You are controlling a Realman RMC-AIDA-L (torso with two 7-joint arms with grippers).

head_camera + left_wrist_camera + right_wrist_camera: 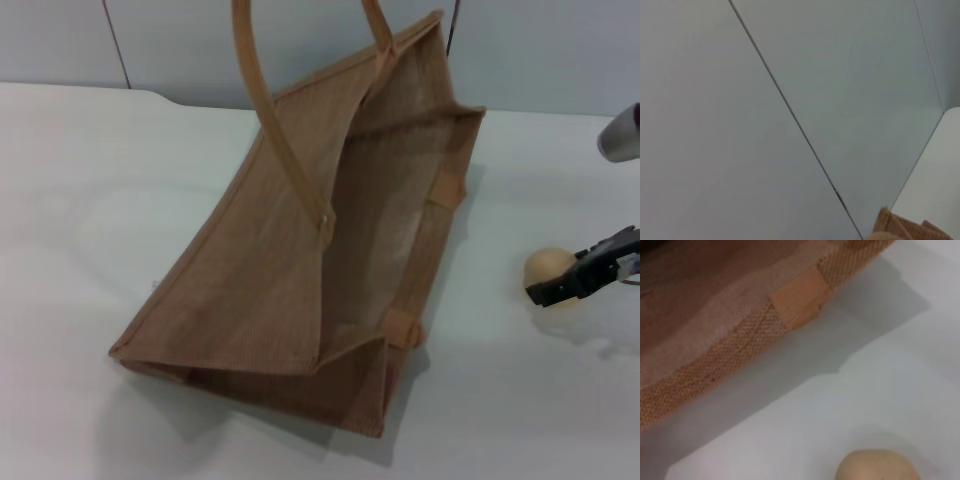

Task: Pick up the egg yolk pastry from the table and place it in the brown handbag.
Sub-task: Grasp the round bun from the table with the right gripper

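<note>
The egg yolk pastry (549, 266) is a small pale beige ball on the white table (90, 200), to the right of the brown handbag (260, 290). The handbag stands open in the middle of the head view, its tan handles rising out of the top edge. My right gripper (572, 283) reaches in from the right edge, low over the table and right against the pastry's near side. The right wrist view shows the pastry (877, 466) close below the camera and the handbag's woven wall (740, 340) beyond it. My left gripper is out of view.
A grey panelled wall (300, 40) runs behind the table. The left wrist view shows only that wall (790, 100), part of the table and a corner of the handbag (900, 227). Bare tabletop lies left of the handbag and in front of it.
</note>
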